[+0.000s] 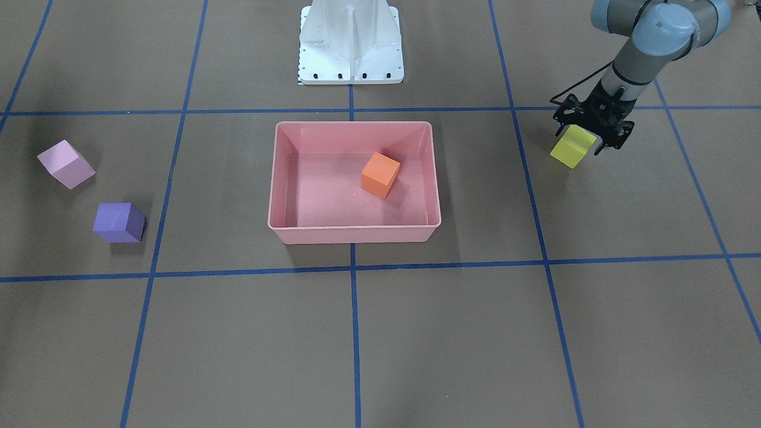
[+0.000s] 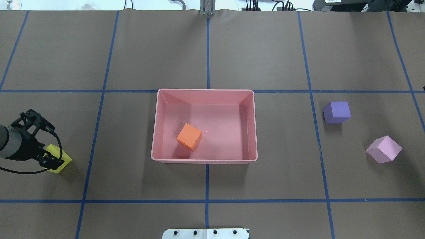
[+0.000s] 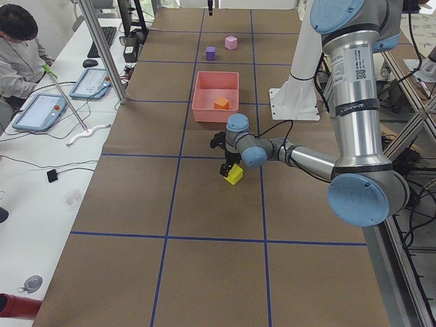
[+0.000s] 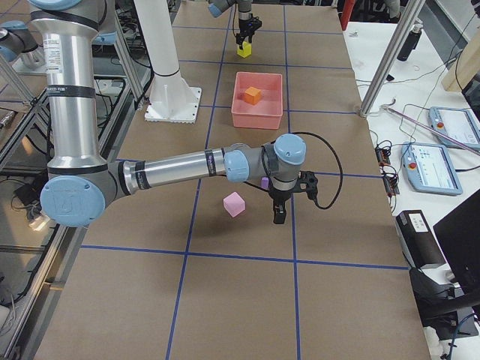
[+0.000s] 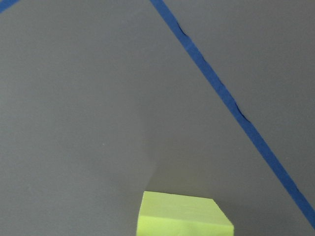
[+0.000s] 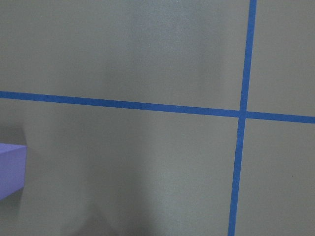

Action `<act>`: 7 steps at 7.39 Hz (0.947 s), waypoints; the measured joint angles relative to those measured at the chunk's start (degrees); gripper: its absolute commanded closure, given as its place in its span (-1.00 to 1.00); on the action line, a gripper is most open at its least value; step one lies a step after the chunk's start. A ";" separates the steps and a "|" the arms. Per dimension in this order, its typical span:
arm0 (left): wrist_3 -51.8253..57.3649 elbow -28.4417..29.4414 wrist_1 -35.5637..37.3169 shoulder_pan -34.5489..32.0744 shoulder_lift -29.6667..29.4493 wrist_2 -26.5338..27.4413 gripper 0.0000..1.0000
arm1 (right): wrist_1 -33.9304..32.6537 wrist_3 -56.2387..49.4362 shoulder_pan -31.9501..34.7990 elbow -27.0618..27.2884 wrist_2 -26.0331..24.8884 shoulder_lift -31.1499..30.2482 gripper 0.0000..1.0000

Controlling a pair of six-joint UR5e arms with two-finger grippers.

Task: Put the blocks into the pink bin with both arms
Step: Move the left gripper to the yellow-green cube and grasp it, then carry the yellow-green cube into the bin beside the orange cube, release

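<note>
The pink bin (image 1: 354,235) sits mid-table and holds the orange block (image 1: 380,174); both also show in the overhead view, bin (image 2: 204,161) and orange block (image 2: 189,136). My left gripper (image 1: 581,138) is down over the yellow block (image 1: 571,148), with its fingers wide open; the block rests on the table (image 2: 61,159). The purple block (image 1: 119,222) and the light pink block (image 1: 65,164) lie on the table on my right side. My right gripper (image 4: 279,214) hangs near them and is open.
The white pedestal base (image 1: 351,41) stands behind the bin. Blue tape lines (image 1: 353,267) grid the brown table. An operator (image 3: 17,48) sits at a side desk with tablets.
</note>
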 measured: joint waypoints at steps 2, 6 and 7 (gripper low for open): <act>-0.22 3.08 -0.91 1.44 -1.50 0.63 0.70 | 0.00 -0.04 0.00 -0.03 0.00 -0.08 -1.00; -0.62 1.26 1.94 0.15 -5.12 -4.19 1.00 | 0.00 -0.05 0.00 0.05 0.06 -0.20 -1.00; -1.68 -1.57 8.89 -1.35 -9.21 -6.32 0.96 | 0.00 -0.05 0.00 0.10 0.08 -0.19 -1.00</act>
